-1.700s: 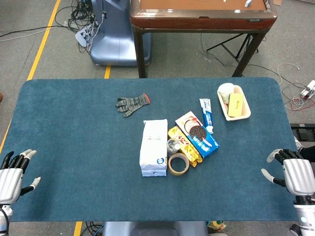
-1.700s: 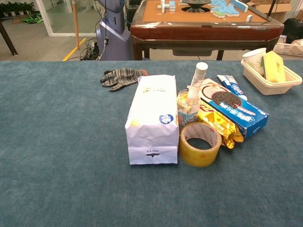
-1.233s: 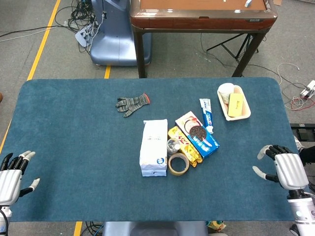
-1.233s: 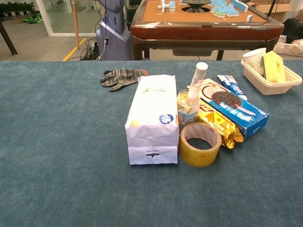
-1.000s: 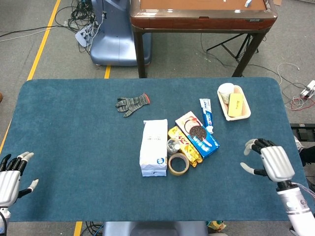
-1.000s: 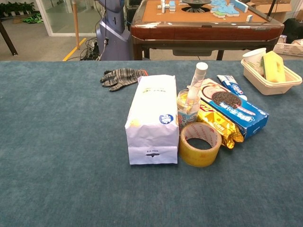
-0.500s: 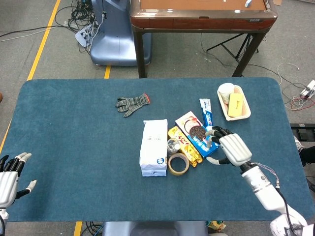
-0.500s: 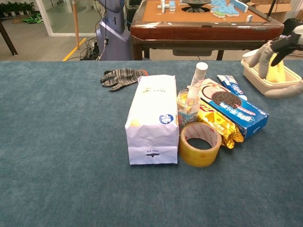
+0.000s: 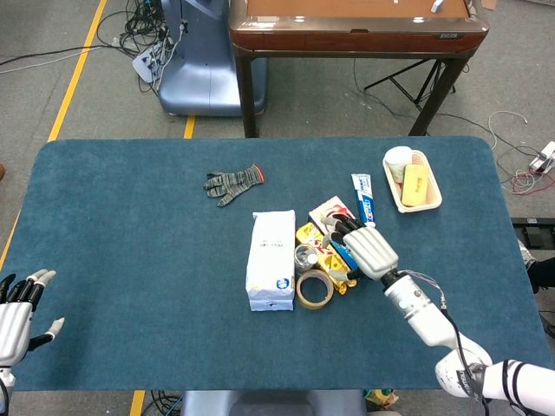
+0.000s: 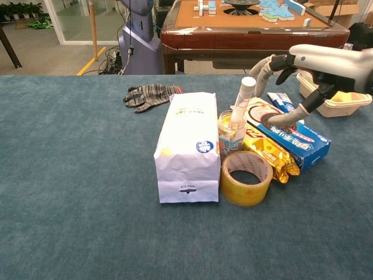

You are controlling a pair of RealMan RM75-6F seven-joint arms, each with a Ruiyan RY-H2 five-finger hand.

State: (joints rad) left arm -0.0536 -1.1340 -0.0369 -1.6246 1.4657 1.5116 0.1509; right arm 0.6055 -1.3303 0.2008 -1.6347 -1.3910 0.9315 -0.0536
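Note:
My right hand (image 9: 368,249) hovers over the blue cookie box (image 10: 293,139), fingers spread and holding nothing; in the chest view the right hand (image 10: 309,67) shows its thumb reaching down close to the box's cookie picture. Beside the box lie a yellow snack packet (image 9: 328,257), a small jar with a white tube (image 10: 232,134), a tape roll (image 9: 314,289) and a white paper bag (image 9: 270,260). My left hand (image 9: 17,314) sits at the table's near left edge, fingers apart and empty, away from everything.
A toothpaste tube (image 9: 363,198) lies just beyond the cookie box. A striped glove (image 9: 232,182) lies further back left. A cream tray (image 9: 422,207) with a cup and a yellow sponge stands at the back right. A brown table (image 9: 355,30) stands behind.
My right hand has swept from the table's right edge leftward and forward to above the cookie box. The left hand has barely moved. No object has shifted.

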